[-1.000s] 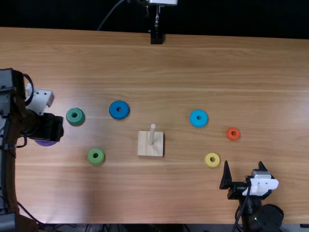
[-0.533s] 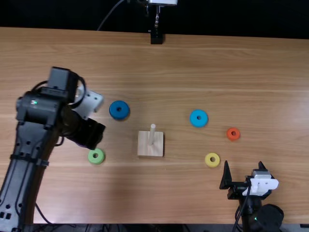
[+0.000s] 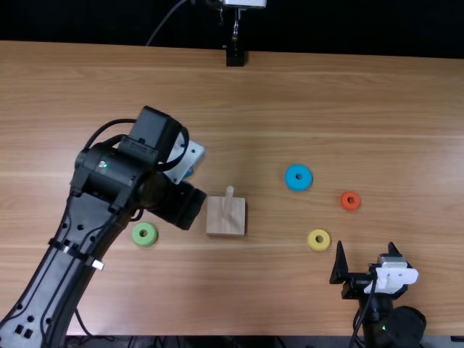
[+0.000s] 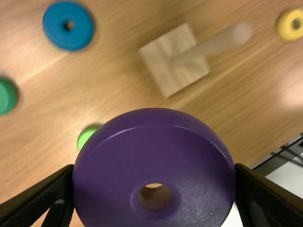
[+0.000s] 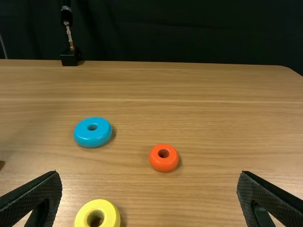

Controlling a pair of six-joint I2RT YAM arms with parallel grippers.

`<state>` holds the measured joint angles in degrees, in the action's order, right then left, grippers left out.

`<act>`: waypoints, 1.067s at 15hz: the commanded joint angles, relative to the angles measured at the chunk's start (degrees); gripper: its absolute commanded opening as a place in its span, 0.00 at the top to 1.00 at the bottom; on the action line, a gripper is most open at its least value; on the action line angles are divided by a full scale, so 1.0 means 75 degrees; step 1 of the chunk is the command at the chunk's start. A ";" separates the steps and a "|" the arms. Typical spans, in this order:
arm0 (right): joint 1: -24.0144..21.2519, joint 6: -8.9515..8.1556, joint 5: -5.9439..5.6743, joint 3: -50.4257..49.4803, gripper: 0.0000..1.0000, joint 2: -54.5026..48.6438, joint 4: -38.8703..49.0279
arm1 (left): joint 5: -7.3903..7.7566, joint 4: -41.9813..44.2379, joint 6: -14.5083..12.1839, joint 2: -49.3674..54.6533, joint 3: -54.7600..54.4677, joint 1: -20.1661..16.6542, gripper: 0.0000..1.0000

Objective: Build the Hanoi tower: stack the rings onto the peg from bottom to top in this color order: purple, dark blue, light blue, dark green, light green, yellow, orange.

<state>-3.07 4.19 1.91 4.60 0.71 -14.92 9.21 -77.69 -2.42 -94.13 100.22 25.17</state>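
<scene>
While the left gripper (image 3: 194, 209) hangs over the bench (image 3: 348, 101) just beside the peg's wooden block, its two fingers are clamped on one purple ring (image 4: 154, 135), gripped at opposite sides, its hole in plain sight of the left wrist view. One peg (image 3: 229, 201) stands upright and bare on that one square block (image 3: 226, 225), left of the bench's middle.

Counting the purple one, there are seven rings; the other six lie flat on the bench, spaced apart from one another. Three of those are on the left arm's side of the peg: one dark blue ring (image 4: 71, 40), one dark green ring (image 4: 5, 97) and one light green ring (image 3: 150, 238), the last near the left arm. Three more lie on the peg's other side: one light blue ring (image 3: 291, 178), one orange ring (image 3: 345, 204) and, nearest the right gripper (image 3: 365, 248), one yellow ring (image 3: 312, 243).

The right gripper is at the near right part of the bench, its two fingers wide apart. At the bench's far edge is one black stand (image 3: 235, 56).
</scene>
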 commanded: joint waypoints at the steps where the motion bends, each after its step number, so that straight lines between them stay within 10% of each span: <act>1: -0.0094 0.0004 -0.0044 -0.0496 0.00 -0.0095 -0.0551 | 0.0065 0.0023 0.0308 -0.0434 0.0523 0.0300 1.00; 16: -0.0094 0.0004 -0.0030 -0.0496 0.00 -0.0095 -0.0551 | 0.0065 0.0051 0.0758 -0.1876 0.1930 0.1226 1.00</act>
<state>-3.05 4.19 1.91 4.60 0.71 -14.94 9.21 -77.38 3.09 -107.53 112.22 33.43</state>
